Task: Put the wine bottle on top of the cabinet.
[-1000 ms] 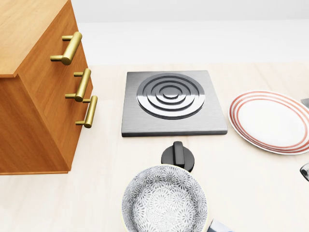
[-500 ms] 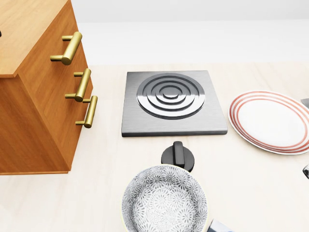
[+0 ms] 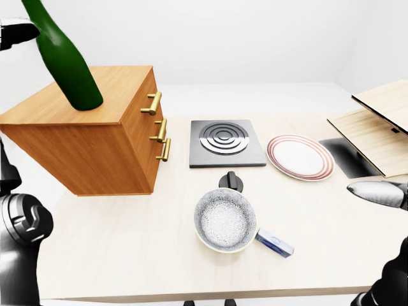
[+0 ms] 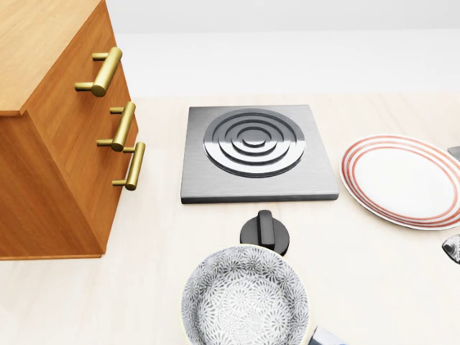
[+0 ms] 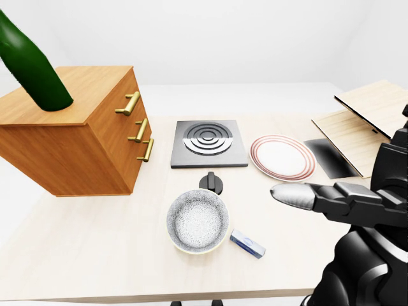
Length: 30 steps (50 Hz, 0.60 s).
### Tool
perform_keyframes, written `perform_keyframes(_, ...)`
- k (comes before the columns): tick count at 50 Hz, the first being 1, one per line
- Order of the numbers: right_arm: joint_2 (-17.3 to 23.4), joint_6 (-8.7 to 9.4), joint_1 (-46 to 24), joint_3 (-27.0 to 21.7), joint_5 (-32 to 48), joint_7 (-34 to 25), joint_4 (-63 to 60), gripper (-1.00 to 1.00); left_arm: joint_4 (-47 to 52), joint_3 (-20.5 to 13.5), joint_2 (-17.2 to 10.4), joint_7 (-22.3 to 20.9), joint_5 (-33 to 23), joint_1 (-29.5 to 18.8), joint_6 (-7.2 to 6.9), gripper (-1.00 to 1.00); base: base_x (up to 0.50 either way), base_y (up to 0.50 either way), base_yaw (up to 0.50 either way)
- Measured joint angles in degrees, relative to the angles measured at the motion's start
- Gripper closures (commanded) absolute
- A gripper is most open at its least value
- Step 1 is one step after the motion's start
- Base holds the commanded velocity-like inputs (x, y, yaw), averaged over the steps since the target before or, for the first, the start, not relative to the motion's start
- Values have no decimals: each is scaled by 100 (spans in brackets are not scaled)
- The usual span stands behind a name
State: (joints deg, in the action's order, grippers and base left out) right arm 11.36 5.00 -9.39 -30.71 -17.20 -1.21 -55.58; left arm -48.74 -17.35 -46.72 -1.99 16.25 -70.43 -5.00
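The green wine bottle (image 3: 67, 64) leans to the upper left with its base at the top of the wooden cabinet (image 3: 121, 86), near that top's middle in the left-eye view. Its neck runs out of the picture's top. My left hand (image 3: 18, 33) shows as a dark tip at the view's upper left edge, beside the bottle's upper body. My right hand (image 5: 290, 194) hovers over the table's right side with fingers stretched out and nothing in them. The head view shows the cabinet's drawer side (image 4: 68, 144) and part of its top.
On the table stand a single-ring hob (image 3: 224, 141), a black knob (image 3: 232, 180), a patterned bowl, a small blue-and-white box, and a red-rimmed plate (image 3: 299, 157). Wooden boards (image 3: 376, 127) and a dark sheet (image 3: 347, 156) lie at the right.
In the head view the sliver of my right hand at the right edge has crept slightly upward. A dark speck at the left edge half a second ago is gone. The camera has not moved.
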Motion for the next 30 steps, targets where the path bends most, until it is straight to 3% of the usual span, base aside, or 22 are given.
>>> perform_keyframes(10,-1,0,-25,-9,-62,16,-84,-100,2468,-472,-1136,404,1182,337,0,-100,0,0,0)
perform_keyframes(14,22,0,-79,-78,-164,60,-199,-100,3546,-948,-1517,790,2019,1045,0,-100,0,0,0)
perform_keyframes(17,64,0,-61,-100,-343,187,-263,-100,4482,-1406,-1626,1122,2649,1821,0,-100,0,0,0)
perform_keyframes(20,199,0,31,-107,-762,509,-311,-100,5473,-1836,-1495,1407,3135,2637,0,-100,0,0,0)
perform_keyframes(23,499,0,269,-30,-1394,1039,-348,-100,6448,-2168,-1138,1547,3405,3417,0,-100,0,0,0)
perform_keyframes(26,826,0,639,200,-1868,1500,-375,-100,7319,-2367,-561,1478,3403,4156,0,-100,0,0,0)
perform_keyframes(30,1146,0,1173,616,-2192,1939,-398,-100,8311,-2552,436,1082,3153,5122,0,-100,0,0,0)
